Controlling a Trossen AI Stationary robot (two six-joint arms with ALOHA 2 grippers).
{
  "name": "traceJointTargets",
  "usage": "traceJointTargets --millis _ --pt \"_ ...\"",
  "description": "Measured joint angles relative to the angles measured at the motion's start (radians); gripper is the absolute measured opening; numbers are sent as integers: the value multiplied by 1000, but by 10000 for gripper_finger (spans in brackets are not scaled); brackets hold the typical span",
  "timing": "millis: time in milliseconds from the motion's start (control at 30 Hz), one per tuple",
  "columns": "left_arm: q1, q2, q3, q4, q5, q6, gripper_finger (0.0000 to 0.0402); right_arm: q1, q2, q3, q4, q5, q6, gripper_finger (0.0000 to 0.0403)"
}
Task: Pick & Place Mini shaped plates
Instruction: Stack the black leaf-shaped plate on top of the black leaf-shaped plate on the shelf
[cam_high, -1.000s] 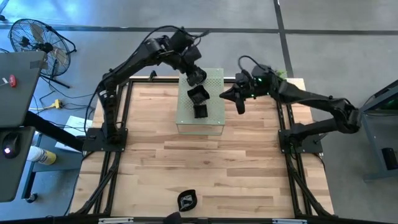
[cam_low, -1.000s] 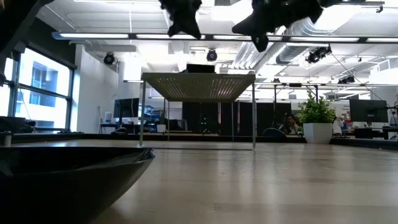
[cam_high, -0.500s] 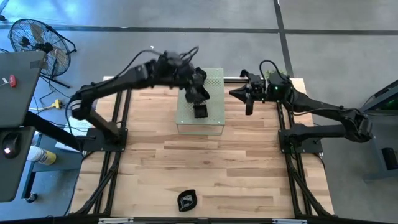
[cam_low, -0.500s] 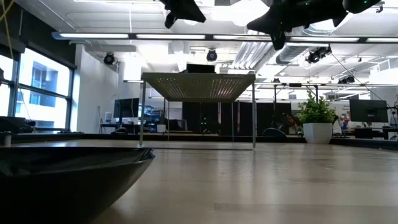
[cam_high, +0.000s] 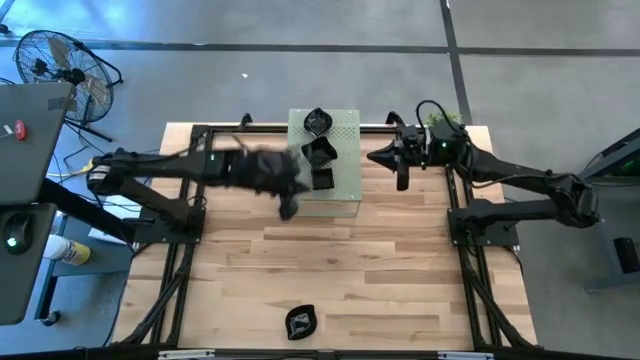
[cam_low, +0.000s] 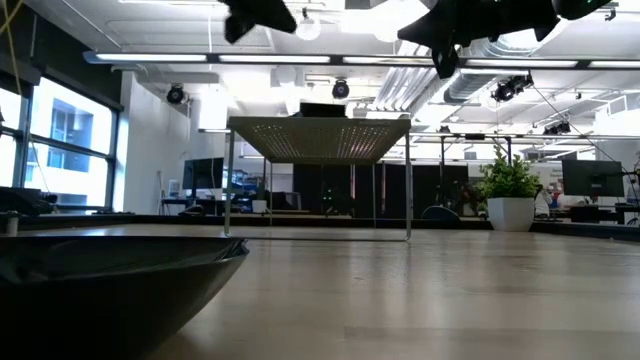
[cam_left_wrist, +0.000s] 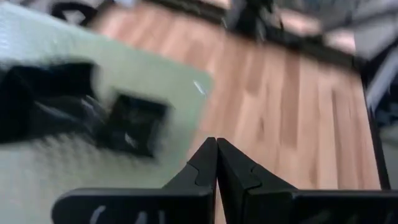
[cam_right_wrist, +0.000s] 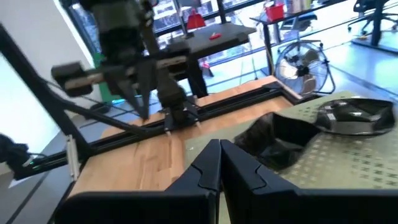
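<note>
From above, three mini shaped plates (cam_high: 320, 150) sit in a row on top of the pale green box (cam_high: 345, 195) at the table's far edge, and one more plate (cam_high: 299, 320) lies alone on the bare wood well away from the box, near the front edge. They look small, glossy and rigid, so probably light and slippery and liable to chip; a pinch across a raised rim seems the surest hold. The left gripper (cam_high: 288, 208) hangs just beside the box's left front corner, blurred, holding nothing; the right gripper (cam_high: 402, 178) waits just off the box's right side, also empty. From table height, the box top (cam_low: 320, 137) reads as a perforated slab on thin legs, both gripper heads are dark shapes above it, and the lone plate's black rim (cam_low: 120, 270) fills the foreground; a potted plant (cam_low: 510, 190) stands right of the box. In the left wrist view the fingers (cam_left_wrist: 200, 169) are pressed together, with a square plate (cam_left_wrist: 132, 122) on the green surface just ahead. In the right wrist view the fingers (cam_right_wrist: 208, 165) are likewise closed tight; two plates (cam_right_wrist: 348, 116) rest on the box, and the left arm (cam_right_wrist: 134, 56) crosses beyond it, the main thing in the way.
</note>
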Motion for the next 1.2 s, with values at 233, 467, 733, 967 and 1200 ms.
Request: traceJointTargets --millis 233,467,733,967,1200 --pt "-301 23 0 -153 -201 -185 1 140 0 0 -22 140 22 2" --pt "-497 34 -106 -122 -283 -463 1 270 0 0 -28 276 70 2" --pt "-626 72 -307 59 -265 -705 1 377 0 1 -68 416 112 2" --pt "-646 214 -330 185 -192 -803 15 427 0 1 -82 427 114 2" --pt "-645 375 -330 404 -146 -848 81 429 0 1 -99 395 112 2"
